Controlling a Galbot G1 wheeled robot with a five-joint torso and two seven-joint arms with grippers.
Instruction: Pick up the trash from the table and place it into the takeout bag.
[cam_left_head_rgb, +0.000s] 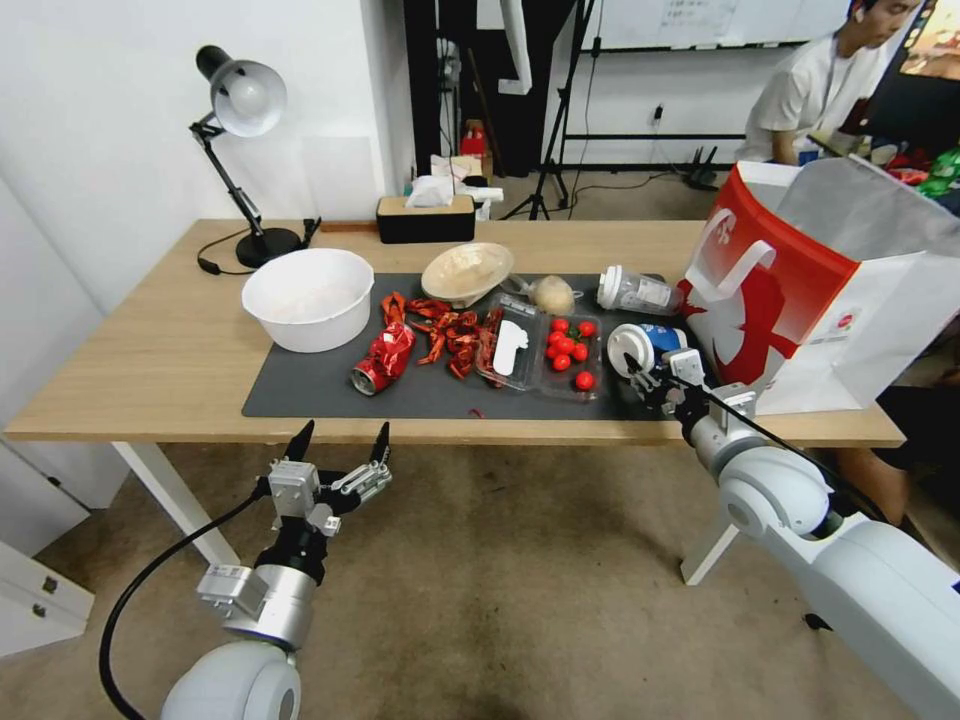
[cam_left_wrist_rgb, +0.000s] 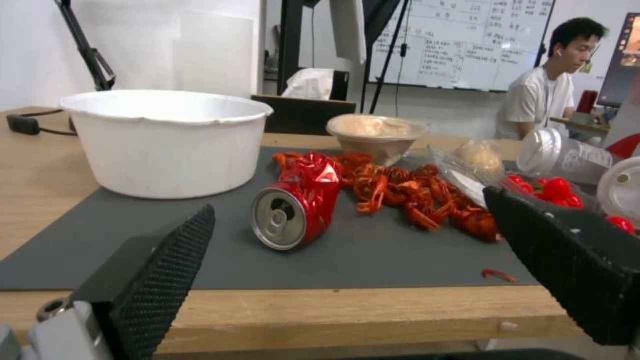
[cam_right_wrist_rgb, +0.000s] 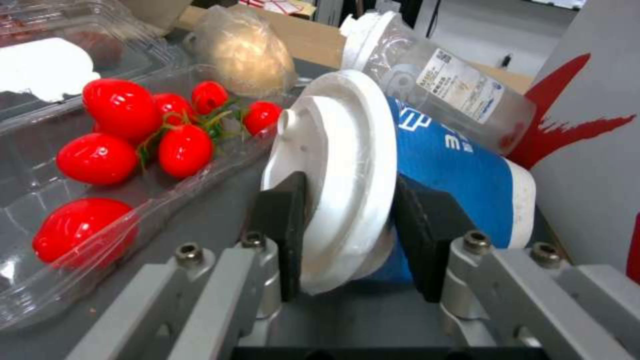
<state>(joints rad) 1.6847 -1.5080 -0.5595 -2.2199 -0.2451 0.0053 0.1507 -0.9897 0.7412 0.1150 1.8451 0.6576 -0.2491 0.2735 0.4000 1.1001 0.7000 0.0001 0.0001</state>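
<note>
Clamping blue cup (cam_right_wrist_rgb: 453, 165) white lid, right gripper (cam_right_wrist_rgb: 350, 235), left gripper (cam_left_head_rgb: 340, 442) wide, lettering unreadable

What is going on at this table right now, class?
A two-armed robot is clearing meal litter. Its right tool has its pads either side of the white lid rim of a blue paper cup, which lies on its side on the dark grey mat beside the large red-and-white paper takeout bag. The left tool hangs open off the table's near edge, facing a crushed red can. Nothing is lifted yet.
</note>
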